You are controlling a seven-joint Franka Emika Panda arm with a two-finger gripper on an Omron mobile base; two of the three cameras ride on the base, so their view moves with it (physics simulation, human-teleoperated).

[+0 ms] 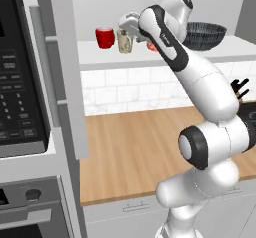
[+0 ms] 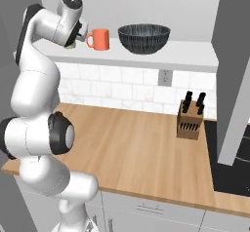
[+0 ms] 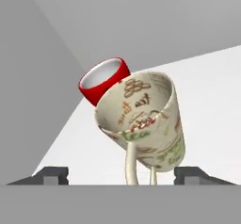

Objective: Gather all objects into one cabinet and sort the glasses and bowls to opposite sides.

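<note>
Closest to me is the wooden bench [image 2: 136, 143], with a knife block [image 2: 190, 119] standing toward its back near the tiled wall. Above it runs the cabinet [image 1: 150, 54], a thick white shelf board, and all four pieces are already up there.

The end effector [image 3: 120, 173] is at the beige mug [image 3: 141, 122]. Its fingers [image 3: 49, 175] stand wide, one on each side of the handle, and neither pad is pressing on the mug, so it has hold of nothing. The mug stands on the shelf by itself; in the hand view it only looks tilted because the camera is rolled.

I'd judge the mug light, rigid and glazed, so a bit slippery and liable to chip if knocked. The rim wall or the handle looks the best place to pinch it. It looks empty.

Just beside it, toward the cabinet's left panel, is the red cup [image 1: 105, 37], close enough that I cannot tell whether they touch. It also looks empty, showing a pale inside.

On the other side sits the salmon-orange cup [image 2: 100, 39], handle turned toward the arm. Farthest along, apart from the cups, is the dark bowl [image 2: 144, 37]: broad, ribbed and probably heaviest, best taken by its rim. I see nothing in it.
</note>
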